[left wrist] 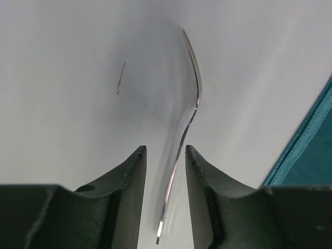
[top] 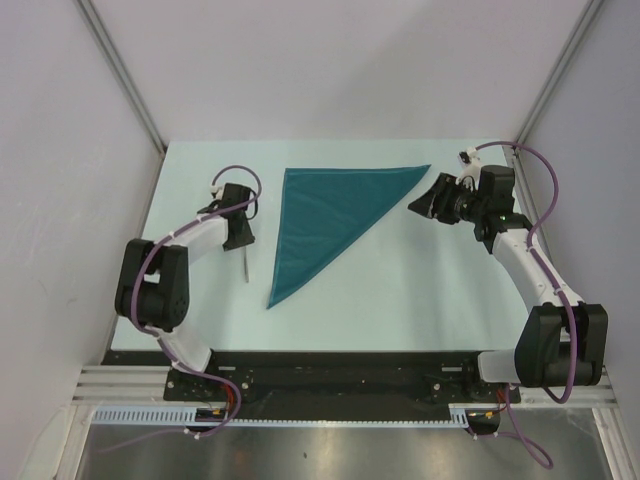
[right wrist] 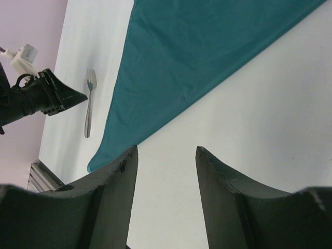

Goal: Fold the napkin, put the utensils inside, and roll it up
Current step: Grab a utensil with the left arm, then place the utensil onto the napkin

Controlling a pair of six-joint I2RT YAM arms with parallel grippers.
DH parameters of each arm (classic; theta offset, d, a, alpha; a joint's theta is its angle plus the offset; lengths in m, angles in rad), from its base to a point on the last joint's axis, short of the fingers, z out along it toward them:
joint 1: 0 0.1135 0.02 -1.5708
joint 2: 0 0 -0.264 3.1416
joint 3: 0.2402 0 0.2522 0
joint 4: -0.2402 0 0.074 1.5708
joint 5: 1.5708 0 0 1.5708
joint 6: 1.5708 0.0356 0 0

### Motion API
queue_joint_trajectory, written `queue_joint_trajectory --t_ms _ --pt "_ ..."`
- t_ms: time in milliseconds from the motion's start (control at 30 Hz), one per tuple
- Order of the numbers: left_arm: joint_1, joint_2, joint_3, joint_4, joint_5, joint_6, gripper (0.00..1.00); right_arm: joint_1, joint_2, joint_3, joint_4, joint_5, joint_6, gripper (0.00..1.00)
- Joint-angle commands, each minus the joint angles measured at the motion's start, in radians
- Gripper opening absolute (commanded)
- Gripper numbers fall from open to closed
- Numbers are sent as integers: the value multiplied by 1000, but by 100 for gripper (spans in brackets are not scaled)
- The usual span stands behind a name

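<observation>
The napkin [top: 325,215] lies flat in the middle of the worktop [top: 400,300], folded into a triangle. One straight edge runs along the far side and a long point reaches toward the near left. Just left of it, not touching, the fork [right wrist: 89,111] lies on the bare surface with its tines pointing away from my bases. My left gripper [left wrist: 165,155] is down over the fork's handle, jaws partly open (a narrow gap shows on either side of the metal), so it grips nothing. My right gripper [right wrist: 166,153] hangs above the worktop off the napkin's right corner, tilted toward the cloth. Its jaws stand about half apart, with only bare surface between them.
</observation>
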Motion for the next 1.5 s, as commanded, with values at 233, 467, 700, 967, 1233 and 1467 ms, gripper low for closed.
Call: queue_joint_trajectory --t_ms 233,467,700,967,1233,1467 --pt "20 86 34 4 79 -3 32 5 -32 9 9 7 -16 54" --pt "20 106 43 -2 99 17 0 3 -43 7 6 8 -17 54" --pt "-81 26 156 -76 23 128 0 5 -44 7 9 8 -16 54" --pt "-326 276 515 -193 -88 277 0 3 -55 6 2 13 -19 54" --pt "-432 423 676 -51 13 500 0 2 -61 9 -6 7 -19 54" --pt "-435 512 767 -35 173 592 0 2 -77 6 -28 -12 -17 54"
